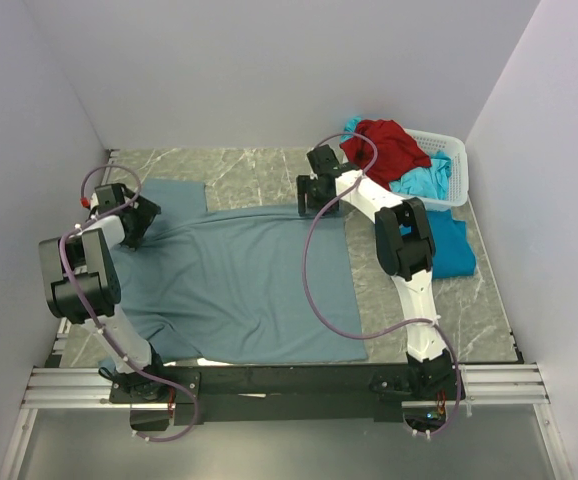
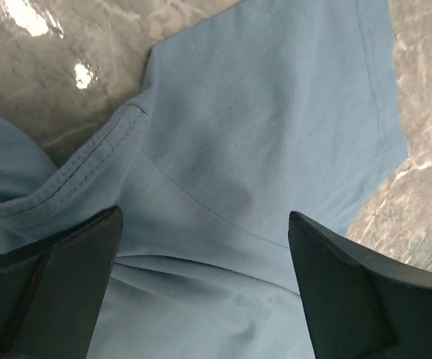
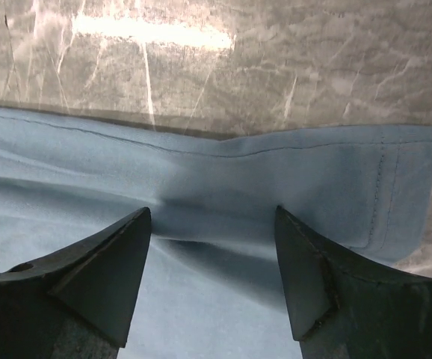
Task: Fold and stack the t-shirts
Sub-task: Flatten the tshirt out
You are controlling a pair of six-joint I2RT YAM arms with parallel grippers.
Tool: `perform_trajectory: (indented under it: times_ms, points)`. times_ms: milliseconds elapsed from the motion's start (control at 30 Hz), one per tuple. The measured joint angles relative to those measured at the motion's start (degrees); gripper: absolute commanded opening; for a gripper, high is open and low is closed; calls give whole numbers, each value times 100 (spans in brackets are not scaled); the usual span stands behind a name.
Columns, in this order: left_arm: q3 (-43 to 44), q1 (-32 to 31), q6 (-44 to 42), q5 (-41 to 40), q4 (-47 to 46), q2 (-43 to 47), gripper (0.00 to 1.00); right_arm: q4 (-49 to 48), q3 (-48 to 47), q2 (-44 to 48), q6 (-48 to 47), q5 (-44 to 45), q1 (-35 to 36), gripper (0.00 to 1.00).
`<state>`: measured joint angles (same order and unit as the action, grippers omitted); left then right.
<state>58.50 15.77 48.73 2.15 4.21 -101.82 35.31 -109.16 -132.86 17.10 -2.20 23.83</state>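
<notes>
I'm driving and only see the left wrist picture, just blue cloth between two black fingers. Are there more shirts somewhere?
Observer: Yes, a red t-shirt sits atop the white basket, far right.
Operator: Any others?
Observer: A turquoise t-shirt lies in that basket too.
Operator: Where's the other arm?
Observer: The right gripper is open over the far right corner of the grey-blue t-shirt.

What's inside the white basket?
A red t-shirt is heaped on top in the basket, with a turquoise t-shirt bunched beside and partly under it. The cloth covers the basket's bottom, so anything lying beneath cannot be seen.
</notes>
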Motion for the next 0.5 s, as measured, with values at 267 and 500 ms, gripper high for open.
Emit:
perform_trajectory:
  times_ms: [267, 500]
  points:
    - [321, -212, -157, 11, 636, 223, 100, 68, 330, 317, -4, -17, 2, 81]
    - [487, -802, -361, -39, 710, 503, 99, -11, 1086, 1106, 4, 4, 57, 82]
